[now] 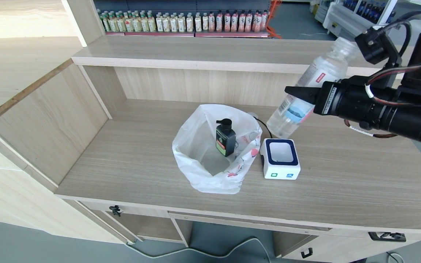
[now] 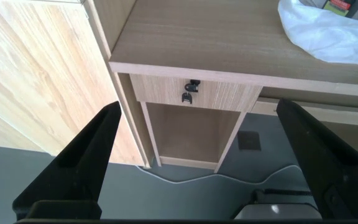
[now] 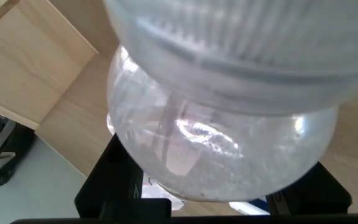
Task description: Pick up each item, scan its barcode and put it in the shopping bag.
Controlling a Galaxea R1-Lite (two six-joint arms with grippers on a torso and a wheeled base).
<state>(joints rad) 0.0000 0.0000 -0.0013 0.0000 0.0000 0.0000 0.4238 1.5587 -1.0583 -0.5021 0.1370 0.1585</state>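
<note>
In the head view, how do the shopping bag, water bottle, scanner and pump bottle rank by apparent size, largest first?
1. shopping bag
2. water bottle (raised nearer the camera, so unsure)
3. scanner
4. pump bottle, inside the bag

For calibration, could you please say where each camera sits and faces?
Head view: up high, looking down on the wooden counter, white plastic shopping bag and white scanner box; right gripper holds a clear plastic bottle.
Left wrist view: in front of and above the counter top, facing its drawer front; open left gripper frames it.
Right wrist view: looks down the bottle between its gripper's fingers.
Shared: the bag, in head and left wrist views.
</note>
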